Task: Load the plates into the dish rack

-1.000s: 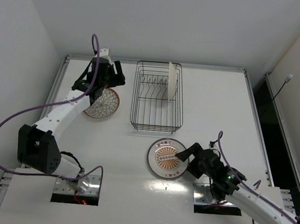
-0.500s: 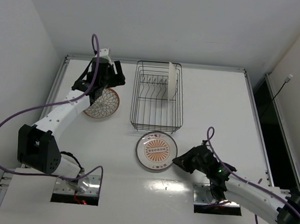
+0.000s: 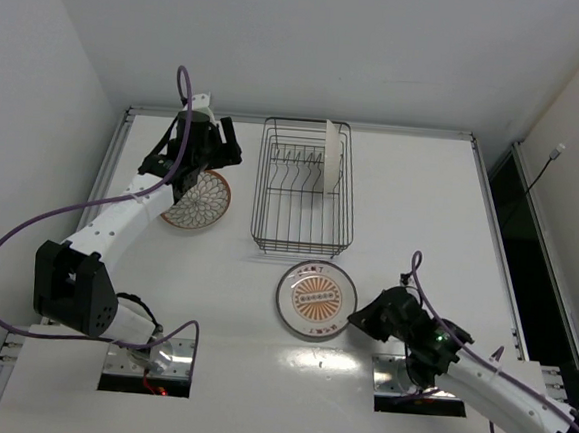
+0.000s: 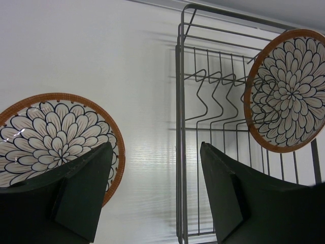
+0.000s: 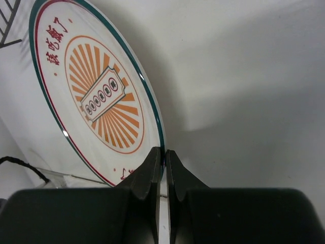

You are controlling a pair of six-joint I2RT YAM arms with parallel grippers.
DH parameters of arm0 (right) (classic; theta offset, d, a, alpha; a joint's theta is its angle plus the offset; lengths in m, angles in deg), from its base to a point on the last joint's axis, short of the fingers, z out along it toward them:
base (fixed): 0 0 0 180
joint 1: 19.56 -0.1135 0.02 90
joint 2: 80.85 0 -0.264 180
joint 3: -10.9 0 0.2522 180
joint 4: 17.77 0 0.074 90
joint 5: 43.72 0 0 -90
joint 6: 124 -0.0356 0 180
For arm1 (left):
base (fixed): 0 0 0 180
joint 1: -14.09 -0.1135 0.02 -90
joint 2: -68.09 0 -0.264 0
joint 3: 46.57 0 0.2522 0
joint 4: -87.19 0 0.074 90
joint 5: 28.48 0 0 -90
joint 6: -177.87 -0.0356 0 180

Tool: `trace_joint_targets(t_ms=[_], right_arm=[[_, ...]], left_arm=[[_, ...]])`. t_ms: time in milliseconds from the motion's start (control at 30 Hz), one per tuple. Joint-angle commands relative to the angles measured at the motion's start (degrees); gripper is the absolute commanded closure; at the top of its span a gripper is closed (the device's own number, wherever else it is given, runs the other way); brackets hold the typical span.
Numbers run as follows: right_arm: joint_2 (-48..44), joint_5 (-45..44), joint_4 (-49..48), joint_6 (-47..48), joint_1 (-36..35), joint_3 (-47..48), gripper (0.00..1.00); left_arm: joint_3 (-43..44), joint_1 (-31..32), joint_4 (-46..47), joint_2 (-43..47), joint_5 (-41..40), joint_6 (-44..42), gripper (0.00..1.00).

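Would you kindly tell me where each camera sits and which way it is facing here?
Top external: above and behind the arm bases, looking down on table, dish rack and both arms.
Left wrist: on the left arm, facing past the open left gripper at a petal plate and the dish rack.
Right wrist: on the right arm, looking along the right gripper, shut on the sunburst plate rim.
Shared: top and left wrist both show the racked plate.

The top external camera looks down from high over the near edge, taking in the whole table (image 3: 421, 207). The left wrist camera faces the dish rack (image 4: 179, 127) from close by; the right wrist's sits almost against the sunburst plate (image 5: 101, 96) — both also show from overhead.
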State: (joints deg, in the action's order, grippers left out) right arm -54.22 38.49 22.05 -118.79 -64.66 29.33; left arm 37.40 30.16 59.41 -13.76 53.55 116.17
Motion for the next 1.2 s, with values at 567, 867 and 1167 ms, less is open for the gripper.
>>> trace_joint_targets(t_ms=[567,867,1167], right_arm=[[4.03,-14.63,27.47,16.06,-2.89,30.33,1.00],[3.15,-7.85,12.44,11.93,-2.89,13.72,1.00],[6.33,-3.81,4.09,10.09,-2.89,5.45,1.00]], left_arm=[[0.10,0.10,2.07,0.02,-0.91,-0.78,0.33],[0.10,0.10,2.07,-0.51,-0.91,-0.78,0.33],[0.10,0.10,2.07,-0.51,-0.38,-0.78,0.33]])
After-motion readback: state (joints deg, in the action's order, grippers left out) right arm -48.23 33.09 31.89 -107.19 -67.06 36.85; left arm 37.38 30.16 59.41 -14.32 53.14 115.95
